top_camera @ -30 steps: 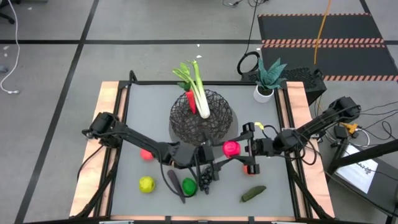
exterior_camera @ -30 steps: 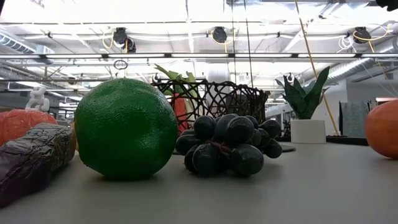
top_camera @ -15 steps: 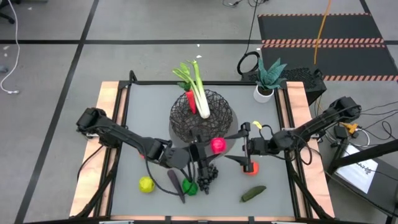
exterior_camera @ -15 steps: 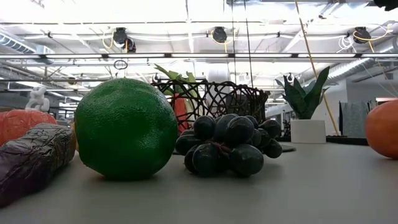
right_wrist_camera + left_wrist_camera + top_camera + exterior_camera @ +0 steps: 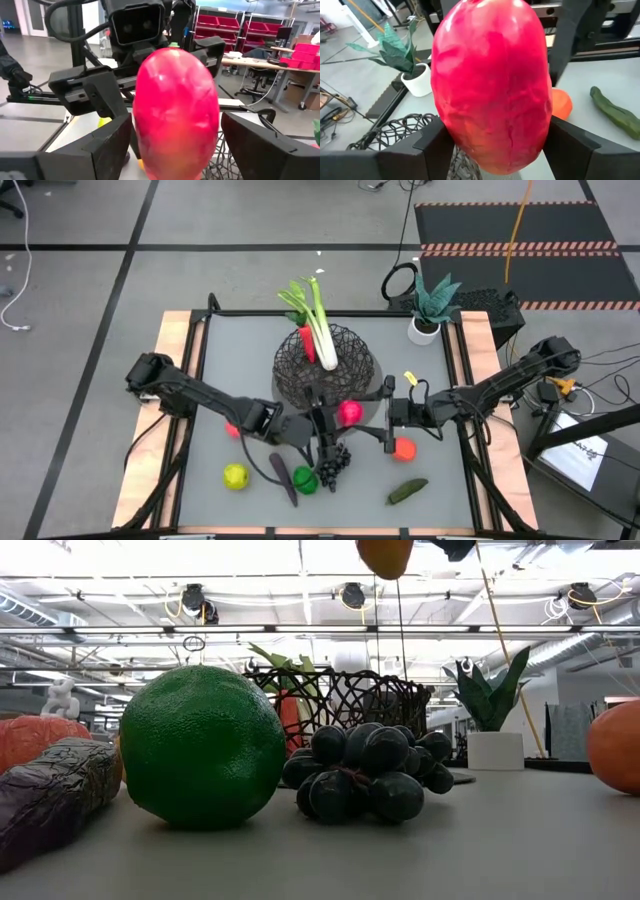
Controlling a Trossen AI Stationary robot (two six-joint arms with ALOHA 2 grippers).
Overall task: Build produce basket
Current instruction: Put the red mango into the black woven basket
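The red fruit hangs in the air between the two grippers, at about 5 o'clock from the basket and just off its rim; in the low view it shows high above the table top. The left gripper reaches it from 9 o'clock, and its fingers are closed against the fruit's sides and grip it. The right gripper meets it from 3 o'clock, its fingers spread on either side of the fruit with a thin gap showing at one of them. The basket sits at 12 o'clock from the table's centre, with the leek and the carrot leaning in it. On the table, the dark grapes lie at 6 o'clock from the held fruit, with the green fruit and the purple eggplant just beside them toward 9 o'clock and the yellow-green fruit farther that way. The orange fruit rests at 4 o'clock from the held fruit, below the right gripper, and the cucumber lies beyond it at 5 o'clock.
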